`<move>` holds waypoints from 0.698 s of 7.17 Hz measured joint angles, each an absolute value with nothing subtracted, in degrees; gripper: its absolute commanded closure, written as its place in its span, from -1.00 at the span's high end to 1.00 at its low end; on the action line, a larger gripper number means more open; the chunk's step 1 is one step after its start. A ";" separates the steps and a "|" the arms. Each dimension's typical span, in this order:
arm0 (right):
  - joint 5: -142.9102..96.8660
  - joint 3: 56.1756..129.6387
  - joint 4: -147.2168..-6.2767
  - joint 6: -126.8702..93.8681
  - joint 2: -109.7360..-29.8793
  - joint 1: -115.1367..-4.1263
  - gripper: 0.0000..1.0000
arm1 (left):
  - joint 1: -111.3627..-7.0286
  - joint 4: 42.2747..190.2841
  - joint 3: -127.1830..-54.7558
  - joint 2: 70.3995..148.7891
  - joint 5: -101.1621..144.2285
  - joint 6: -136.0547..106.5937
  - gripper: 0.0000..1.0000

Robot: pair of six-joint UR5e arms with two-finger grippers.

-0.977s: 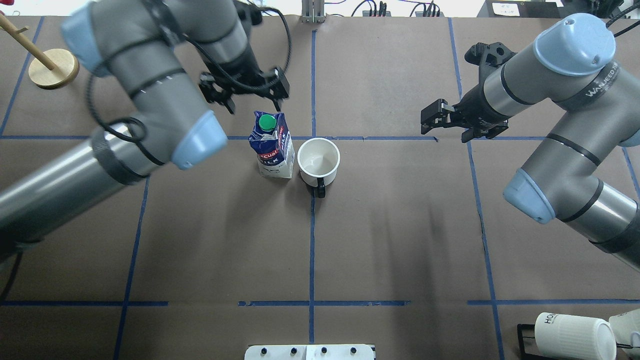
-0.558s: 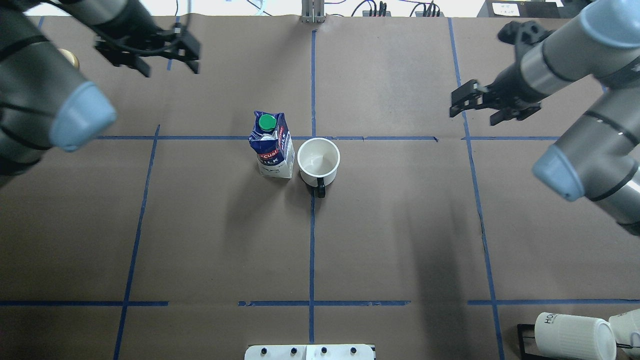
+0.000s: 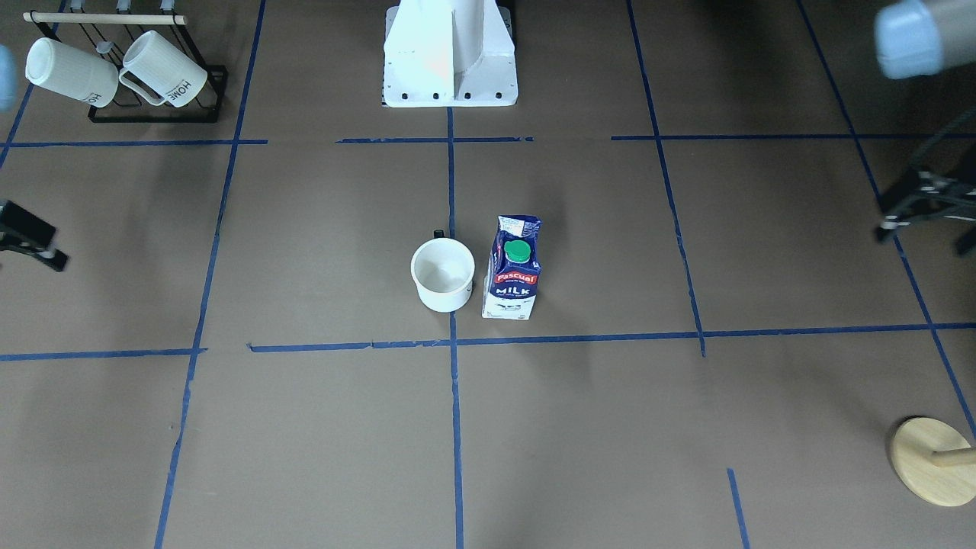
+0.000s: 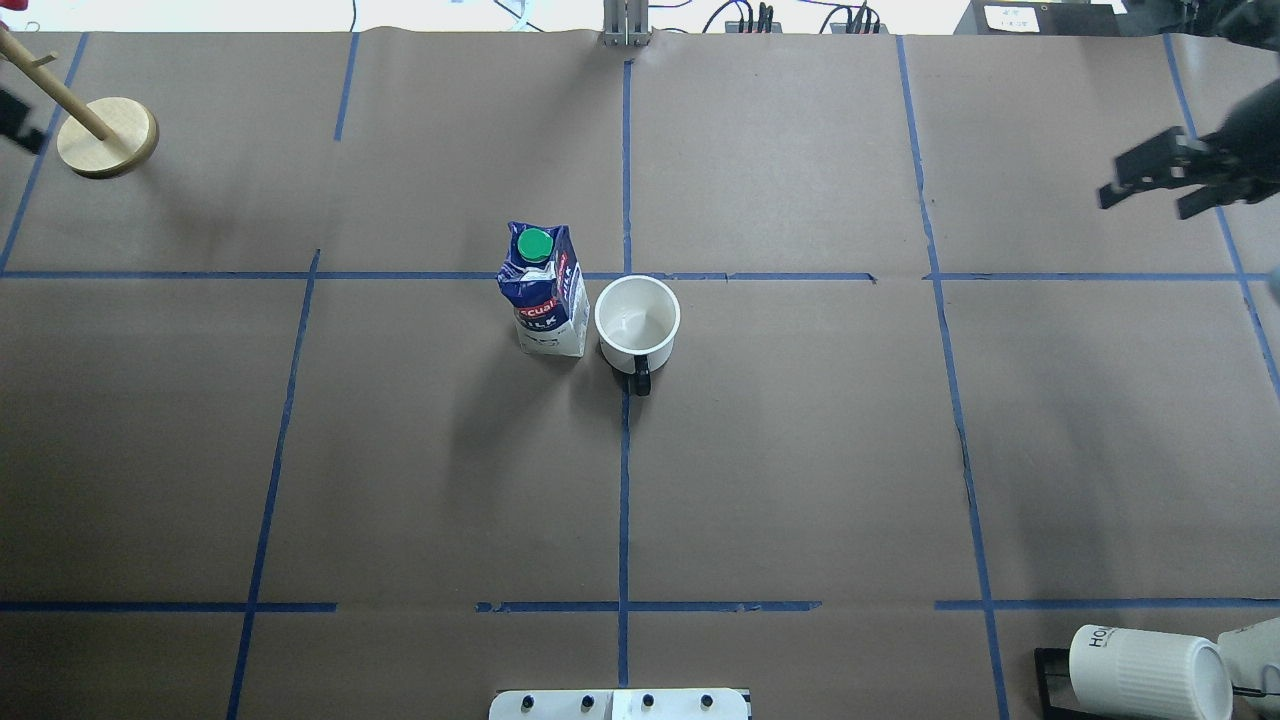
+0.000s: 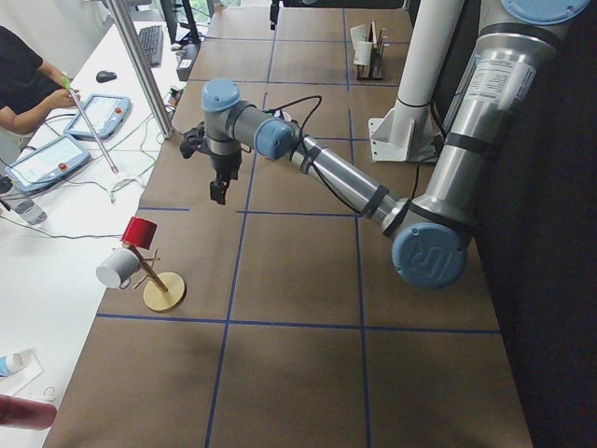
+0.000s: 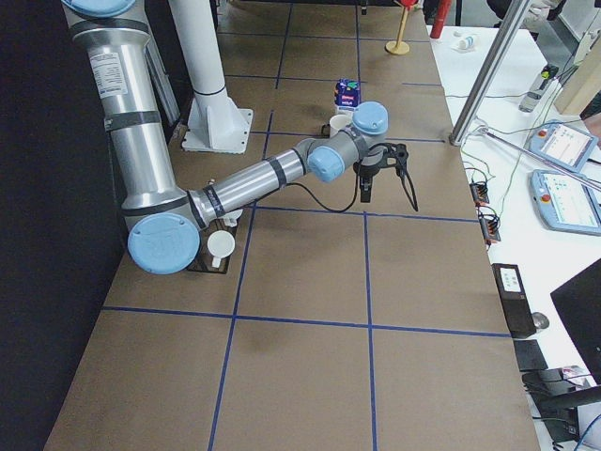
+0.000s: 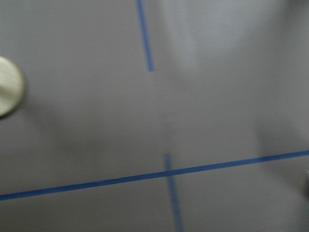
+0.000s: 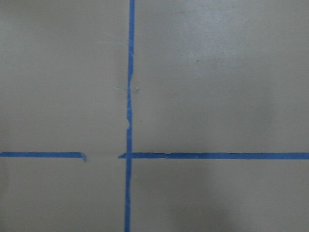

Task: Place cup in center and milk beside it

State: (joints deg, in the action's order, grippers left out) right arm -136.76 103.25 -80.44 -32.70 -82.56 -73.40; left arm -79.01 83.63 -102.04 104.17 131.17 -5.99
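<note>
The white cup [image 4: 637,318] stands upright on the central blue tape line, its black handle toward the robot; its face is not visible. It sits just on the robot's side of the center crossing [image 4: 625,276]. The blue and white milk carton [image 4: 543,292] with its green cap stands upright right beside the cup, on the cup's left in the overhead view. Both also show in the front-facing view, cup [image 3: 443,274] and milk [image 3: 514,268]. My right gripper [image 4: 1146,204] is open and empty, far off at the right edge. My left gripper [image 3: 924,238] is open and empty, far to the other side.
A black rack with two ribbed "HOME" mugs [image 3: 114,72] stands at the table's near right corner [image 4: 1150,670]. A wooden peg stand [image 4: 107,137] stands at the far left. The robot's white base [image 3: 450,57] is at the near edge.
Both arms have swung outward, away from the middle; the left arm has almost left the overhead view and the right gripper is at its right edge. Cup and milk have not moved.
</note>
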 measured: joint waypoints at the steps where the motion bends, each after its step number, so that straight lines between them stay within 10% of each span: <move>1: -137.10 103.06 -83.73 -23.76 -84.75 -77.26 1.00 | -83.68 83.93 -96.89 102.25 131.29 4.52 1.00; 5: -135.24 101.29 -97.73 3.97 -87.84 -87.88 1.00 | -93.98 83.91 -81.28 100.97 131.45 23.55 1.00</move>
